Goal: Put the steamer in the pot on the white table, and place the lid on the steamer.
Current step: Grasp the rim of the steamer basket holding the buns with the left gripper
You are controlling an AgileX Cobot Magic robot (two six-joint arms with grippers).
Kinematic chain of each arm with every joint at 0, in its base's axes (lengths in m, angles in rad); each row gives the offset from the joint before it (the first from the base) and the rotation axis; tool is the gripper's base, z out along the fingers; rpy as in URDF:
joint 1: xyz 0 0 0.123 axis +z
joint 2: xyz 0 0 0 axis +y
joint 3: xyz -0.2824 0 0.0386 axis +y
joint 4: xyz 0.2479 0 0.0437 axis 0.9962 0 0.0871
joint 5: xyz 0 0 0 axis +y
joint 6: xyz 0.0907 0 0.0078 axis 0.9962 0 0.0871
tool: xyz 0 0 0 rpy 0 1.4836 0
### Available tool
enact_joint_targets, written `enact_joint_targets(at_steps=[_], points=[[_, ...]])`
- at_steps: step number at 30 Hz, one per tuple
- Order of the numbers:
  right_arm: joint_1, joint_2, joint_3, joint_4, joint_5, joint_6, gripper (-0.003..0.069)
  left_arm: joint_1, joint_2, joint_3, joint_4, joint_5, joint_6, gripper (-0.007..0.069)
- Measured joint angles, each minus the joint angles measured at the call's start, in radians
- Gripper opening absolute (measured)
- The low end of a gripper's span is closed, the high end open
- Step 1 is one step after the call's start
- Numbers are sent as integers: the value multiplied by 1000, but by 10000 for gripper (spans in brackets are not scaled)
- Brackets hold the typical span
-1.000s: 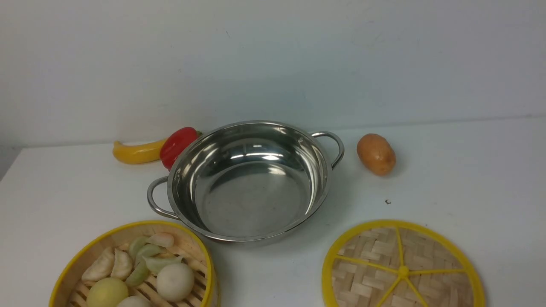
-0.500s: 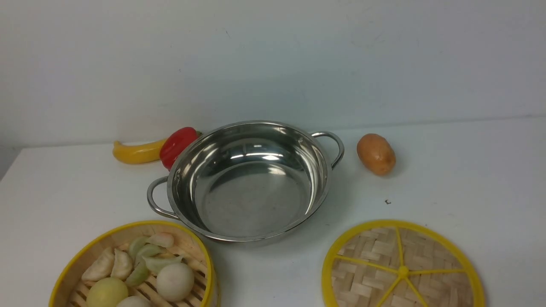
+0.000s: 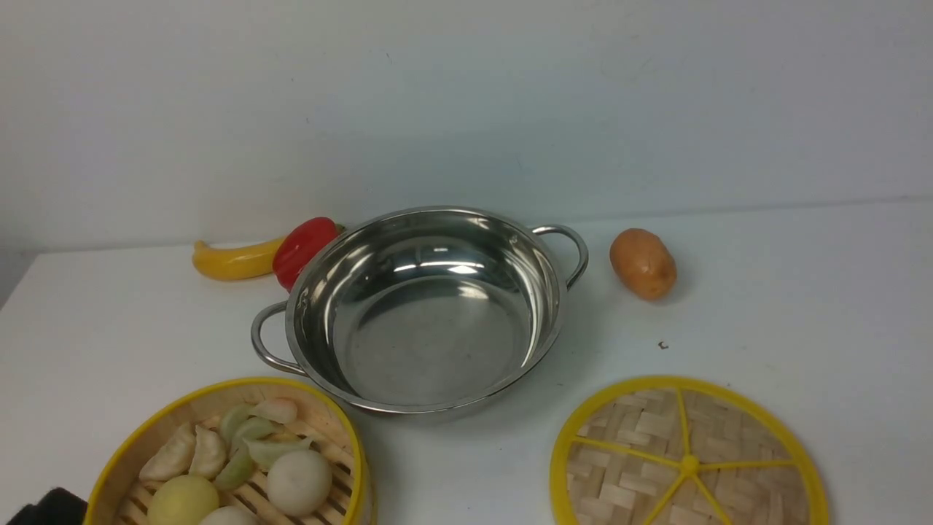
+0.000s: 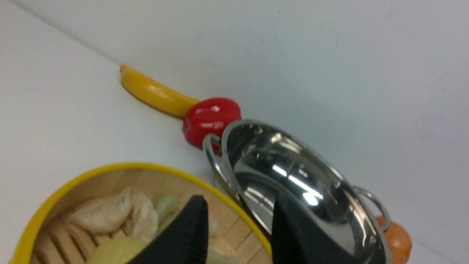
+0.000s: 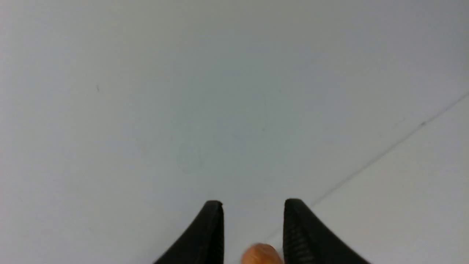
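On the white table [image 3: 802, 306], toward the robot's left, the steamer [image 3: 262, 380] is sitting just beside the pot [image 3: 430, 321], not yet inside it (dumplings [image 3: 191, 452] are riding in it), and the lid [image 3: 689, 463] is lying flat on the right. The left gripper [image 4: 238, 200] is hovering near the steamer's rim, jaws apart and empty; the right gripper [image 5: 253, 203] is gaping empty as well. Both placements are waiting.

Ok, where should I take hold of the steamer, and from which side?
Pinch the steamer by its upright side wall at the yellow rim, from above on its left, one finger inside, one outside. It looks too wide for the open left gripper to span. Probably pick a stretch clear of the dumplings.
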Motion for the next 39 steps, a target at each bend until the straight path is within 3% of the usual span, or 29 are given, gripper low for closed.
enact_joint_targets(at_steps=[8,12,17,20,23,25,31,34,39], points=[[0,-1,0,103,-58,47,244,0,0,-5,-36,-138,-35,241],[0,-1,0,122,-91,75,244,0,11,-142,32,-72,16,241],[0,-1,-67,33,-18,61,244,13,190,-403,247,245,56,242],[0,4,-178,-85,124,16,244,74,409,-596,530,616,-111,242],[0,49,-256,-114,272,-36,244,130,586,-687,772,827,-223,242],[0,99,-298,-115,378,-99,244,161,692,-712,857,889,-225,242],[0,230,-378,-48,567,-275,244,183,889,-714,766,876,-107,242],[0,330,-457,6,703,-417,244,183,1045,-714,577,787,38,242],[0,433,-558,39,835,-515,244,183,1232,-714,489,704,137,242]])
